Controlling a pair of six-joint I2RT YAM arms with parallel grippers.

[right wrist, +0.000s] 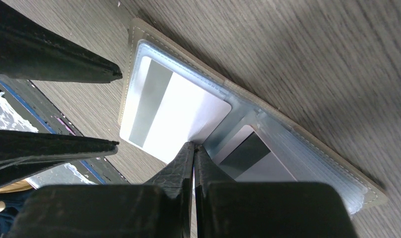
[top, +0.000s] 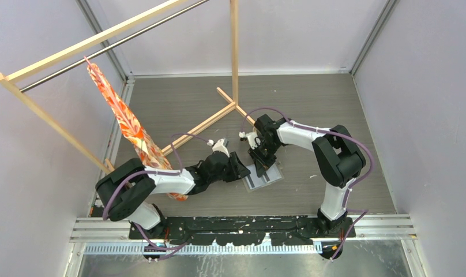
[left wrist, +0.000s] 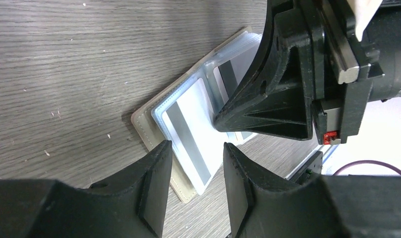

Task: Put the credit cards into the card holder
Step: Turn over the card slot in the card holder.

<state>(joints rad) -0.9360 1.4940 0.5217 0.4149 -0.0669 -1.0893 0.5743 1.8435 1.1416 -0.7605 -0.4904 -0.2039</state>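
Angling inward, left arm (top: pixel 176 180) and right arm (top: pixel 300 134) meet over card holder (top: pixel 269 176).

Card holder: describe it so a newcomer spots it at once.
On the grey wood-grain table, find where the left hand and right hand meet. The card holder lies open beneath them: a flat taupe wallet with clear sleeves showing a striped white card, unlike the orange cloth hanging at far left.

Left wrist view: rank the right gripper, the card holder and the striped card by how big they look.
1. right gripper: looks largest, but it probably sits nearer the camera, so this is unsure.
2. card holder: partly hidden behind that gripper.
3. striped card: smallest, lying partly in the holder.
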